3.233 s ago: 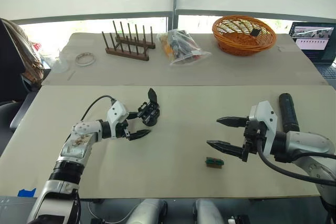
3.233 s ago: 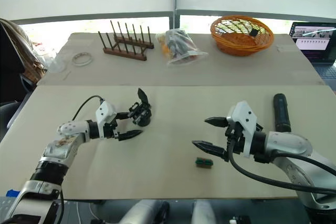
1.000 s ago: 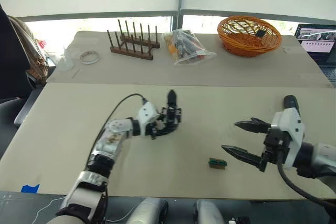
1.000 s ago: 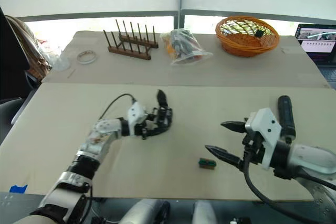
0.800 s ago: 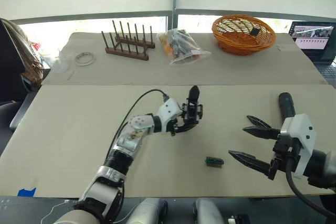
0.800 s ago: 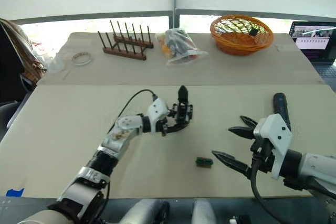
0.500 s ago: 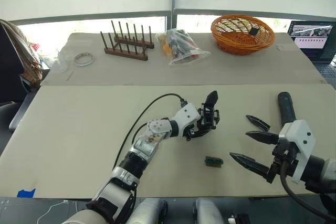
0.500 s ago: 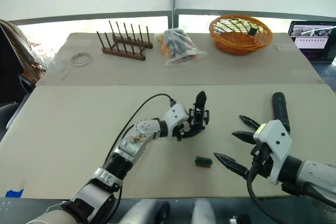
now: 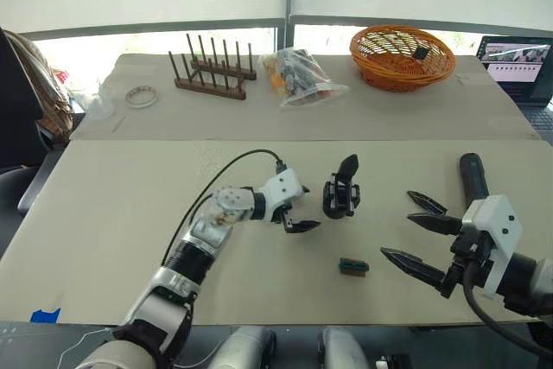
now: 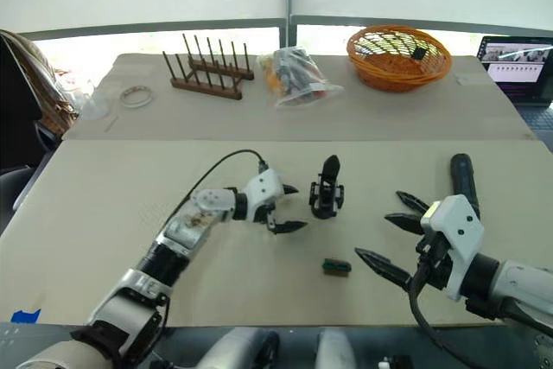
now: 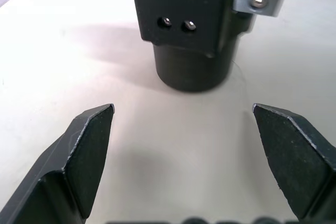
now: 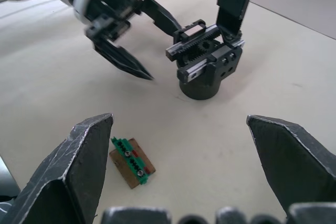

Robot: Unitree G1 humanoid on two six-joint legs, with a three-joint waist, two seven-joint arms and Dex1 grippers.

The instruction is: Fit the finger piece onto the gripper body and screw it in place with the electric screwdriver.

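Note:
The gripper body [image 9: 341, 190] stands upright on its round base near the table's middle, its black pointed finger sticking up; the left wrist view shows the base [image 11: 191, 69] close ahead. My left gripper [image 9: 308, 208] is open just left of it, not touching. My right gripper [image 9: 395, 236] is open and empty at the right, facing the gripper body [image 12: 207, 72]. A small black pointed piece, apparently the finger piece [image 9: 426, 203], lies on the table just behind the right gripper's fingers. The electric screwdriver [image 9: 473, 181] lies on the table beyond that.
A small green and brown block [image 9: 352, 266] lies on the table between the grippers, nearer me. On the far table stand a wooden peg rack [image 9: 212, 75], a plastic bag of parts [image 9: 298, 75], an orange basket [image 9: 402, 56], a tape roll [image 9: 141, 95] and a laptop [image 9: 518, 62].
My left gripper carried the gripper body rightward to the table's middle, set it down, opened and drew back to the left. My right gripper moved slightly right and nearer me.

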